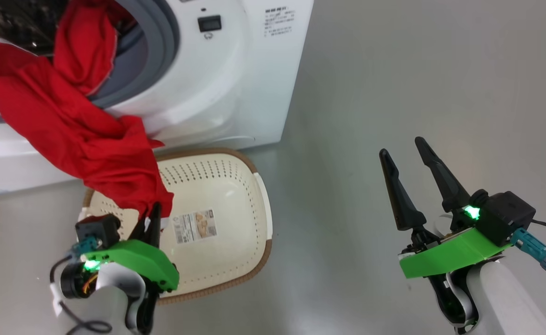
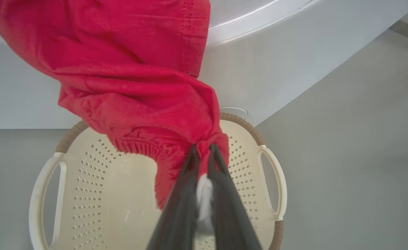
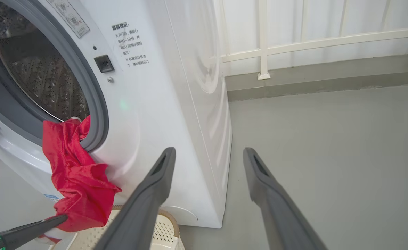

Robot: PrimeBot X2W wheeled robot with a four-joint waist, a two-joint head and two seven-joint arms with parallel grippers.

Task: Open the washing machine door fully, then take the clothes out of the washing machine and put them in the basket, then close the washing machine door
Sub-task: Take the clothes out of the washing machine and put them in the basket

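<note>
Left gripper (image 2: 202,148) pinching red clothes (image 1: 82,135) above basket (image 1: 236,186); they hang from washer (image 1: 217,83) mouth, far end seemingly inside; right gripper (image 1: 402,145) spread, empty.

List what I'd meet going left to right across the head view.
First the bright red fabric clothes → cream perforated plastic basket → grey floor → right gripper with two long dark fingers.

The washing machine (image 3: 155,121) front bears small Chinese print (image 3: 131,45) headed 温馨提示, the rest illegible. The sticker (image 1: 196,225) on the basket (image 1: 264,204) floor is too small to read.
</note>
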